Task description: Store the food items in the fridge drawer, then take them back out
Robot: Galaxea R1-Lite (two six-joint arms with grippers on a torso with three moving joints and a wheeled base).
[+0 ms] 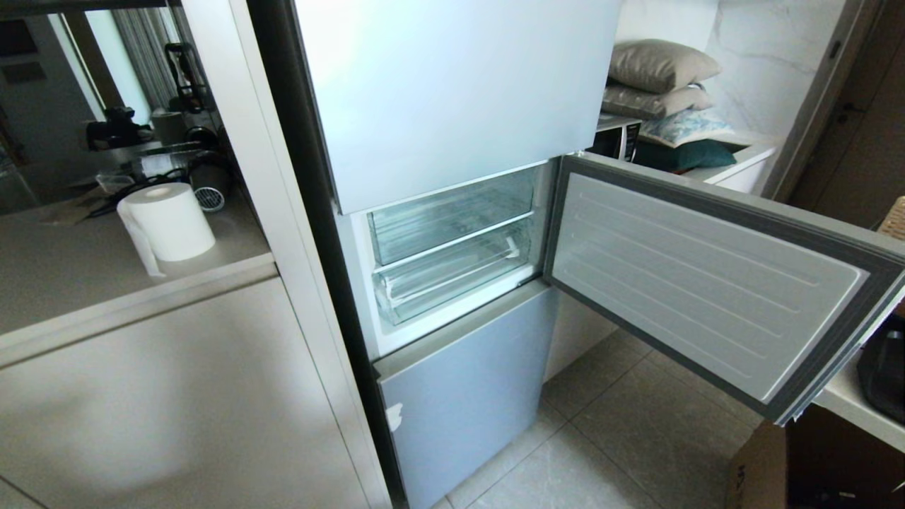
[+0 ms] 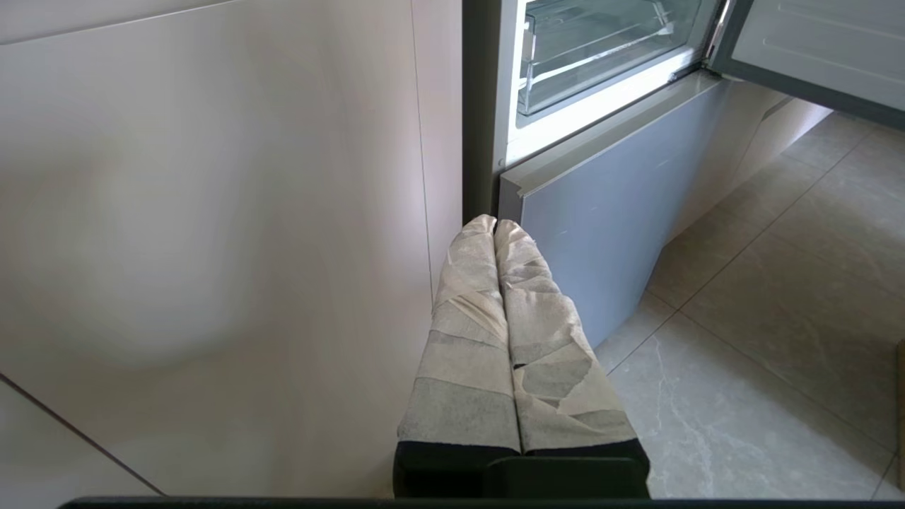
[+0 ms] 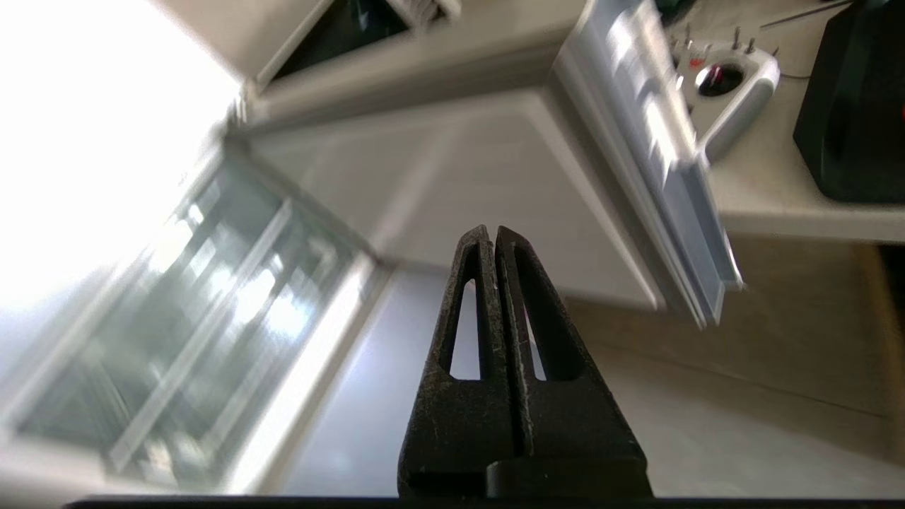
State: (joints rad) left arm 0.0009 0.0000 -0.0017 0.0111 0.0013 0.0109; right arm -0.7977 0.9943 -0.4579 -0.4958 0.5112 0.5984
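The job looks like it is just starting. The grey fridge door with the dark rubber edge stands wide open, and two see-through plastic drawers sit one above the other inside the white fridge. The shallower clear drawer with the white strip on its front is pushed in and seems to hold nothing. The two small red and orange food pieces are not in any view, so I cannot tell where they are.

The black right gripper is clenched tight, its two fingers pressed together, and it holds nothing. It hangs in the air, touching nothing, with the clear drawers ahead of it and off to one side and the open door ahead of it.

The tape-wrapped left gripper is clenched too, empty, parked low near the grey lower fridge front.

I think the next move is to reach the shallow drawer's front edge, let the fingers spread, and pull it out gently.
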